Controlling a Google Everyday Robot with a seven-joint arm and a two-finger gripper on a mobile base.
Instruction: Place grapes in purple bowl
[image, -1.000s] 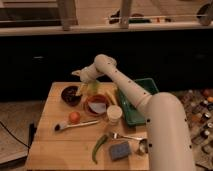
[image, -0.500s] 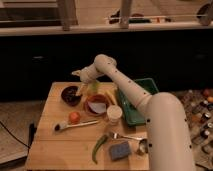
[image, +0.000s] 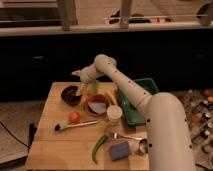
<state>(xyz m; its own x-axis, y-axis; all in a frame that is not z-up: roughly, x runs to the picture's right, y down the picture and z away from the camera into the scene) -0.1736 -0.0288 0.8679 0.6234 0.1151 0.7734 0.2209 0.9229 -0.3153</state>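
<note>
Contents of the purple bowl (image: 70, 96) cannot be told; the gripper (image: 81, 89), open, is held over its right rim above the wooden table (image: 50, 146).

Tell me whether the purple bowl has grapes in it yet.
Cannot tell: the purple bowl stands upright, but its inside shows only as dark. The claw hangs over its rim.

This looks like a staged kitchen test area rather than a home. A small wooden table (image: 45, 145) carries a purple bowl (image: 70, 95), a red bowl (image: 97, 105), a white cup (image: 114, 114), an orange fruit (image: 74, 117), a sponge (image: 120, 150) and a green tray (image: 145, 90). Behind it is a dark wall with metal posts (image: 66, 15) above. The gripper (image: 80, 75) hangs over the table's back edge, near the purple bowl.
</note>
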